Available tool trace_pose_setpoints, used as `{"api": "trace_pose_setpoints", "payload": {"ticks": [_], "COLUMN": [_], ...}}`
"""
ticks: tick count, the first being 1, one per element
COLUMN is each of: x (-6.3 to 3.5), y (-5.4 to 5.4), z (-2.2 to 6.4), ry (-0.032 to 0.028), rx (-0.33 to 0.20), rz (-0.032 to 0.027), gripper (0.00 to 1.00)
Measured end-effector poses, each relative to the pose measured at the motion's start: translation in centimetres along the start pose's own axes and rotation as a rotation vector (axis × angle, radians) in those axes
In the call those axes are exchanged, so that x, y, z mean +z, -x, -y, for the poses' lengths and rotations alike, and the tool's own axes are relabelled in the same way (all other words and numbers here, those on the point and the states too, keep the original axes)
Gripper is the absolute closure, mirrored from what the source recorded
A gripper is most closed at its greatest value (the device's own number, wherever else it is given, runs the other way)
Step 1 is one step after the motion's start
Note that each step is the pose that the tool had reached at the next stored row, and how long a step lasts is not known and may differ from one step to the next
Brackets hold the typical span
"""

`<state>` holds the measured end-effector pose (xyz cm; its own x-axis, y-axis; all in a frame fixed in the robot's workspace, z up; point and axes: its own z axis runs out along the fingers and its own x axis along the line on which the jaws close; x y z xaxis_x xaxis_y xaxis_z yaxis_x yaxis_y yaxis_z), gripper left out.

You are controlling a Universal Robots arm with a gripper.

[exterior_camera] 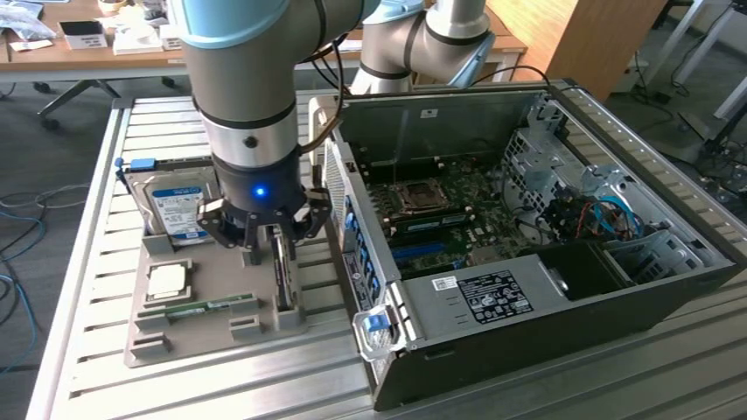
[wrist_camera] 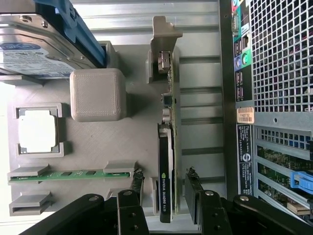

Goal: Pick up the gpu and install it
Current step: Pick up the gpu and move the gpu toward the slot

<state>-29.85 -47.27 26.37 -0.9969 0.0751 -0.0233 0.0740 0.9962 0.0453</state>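
The gpu (wrist_camera: 165,161) is a thin dark card standing on edge in a slot of the grey holder tray (wrist_camera: 132,142), its silver bracket end pointing away from the fingers. My gripper (wrist_camera: 164,188) is open right over its near end, one black finger on each side of the card with a small gap to each. In the exterior view the gripper (exterior_camera: 271,249) hangs straight down over the gpu (exterior_camera: 283,293), beside the open computer case (exterior_camera: 653,289).
The tray (exterior_camera: 164,346) also holds a silver hard drive (exterior_camera: 175,210), a square processor (exterior_camera: 167,280) and a green memory stick (exterior_camera: 210,306). Inside the case lies the motherboard (exterior_camera: 450,210). The case's rear panel (wrist_camera: 274,98) stands close beside the gpu.
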Motion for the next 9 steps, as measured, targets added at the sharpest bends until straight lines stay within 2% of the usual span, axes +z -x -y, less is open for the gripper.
{"api": "trace_pose_setpoints", "payload": {"ticks": [9], "x": [0.16], "y": [0.05], "z": [0.00], "ry": [-0.0001], "rx": [0.000], "rz": [0.0000], "gripper": [0.53]}}
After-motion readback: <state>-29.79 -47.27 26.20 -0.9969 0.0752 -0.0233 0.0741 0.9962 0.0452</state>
